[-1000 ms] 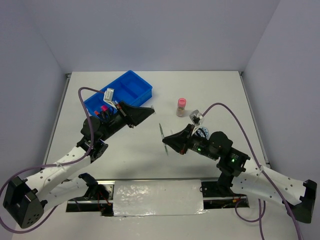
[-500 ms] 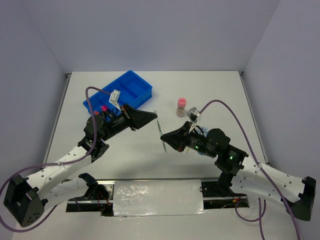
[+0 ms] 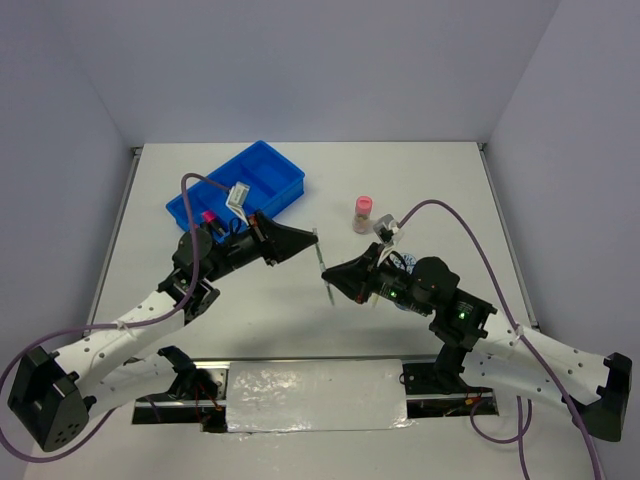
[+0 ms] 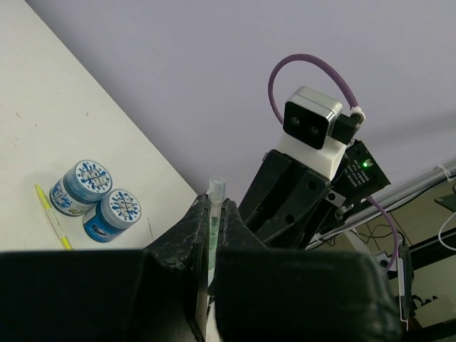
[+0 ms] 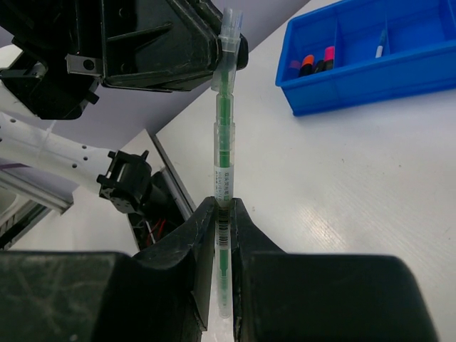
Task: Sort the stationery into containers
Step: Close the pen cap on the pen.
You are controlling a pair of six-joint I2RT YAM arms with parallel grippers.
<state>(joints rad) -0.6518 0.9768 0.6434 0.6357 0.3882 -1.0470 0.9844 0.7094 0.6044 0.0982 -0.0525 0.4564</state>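
**Pen pinned at one end and the middle**

Left end effector (image 3: 314,238) and right end effector (image 3: 330,277) both clamp the green pen (image 3: 322,262) over the bench (image 3: 430,185). Hauling toward the tray (image 3: 272,172), 10 o'clock, before one releases could bend it.

The top view looks down from above and behind the arm bases (image 3: 45,412), far enough back to take in the whole white surface (image 3: 420,190). Each wrist camera sits close behind its own claw, looking out along it. The left claw (image 4: 211,208) faces the right arm (image 4: 306,185), while the right claw (image 5: 222,208) faces the left arm (image 5: 142,43) and the blue tray (image 5: 370,85). All three views share the green pen (image 5: 224,142).
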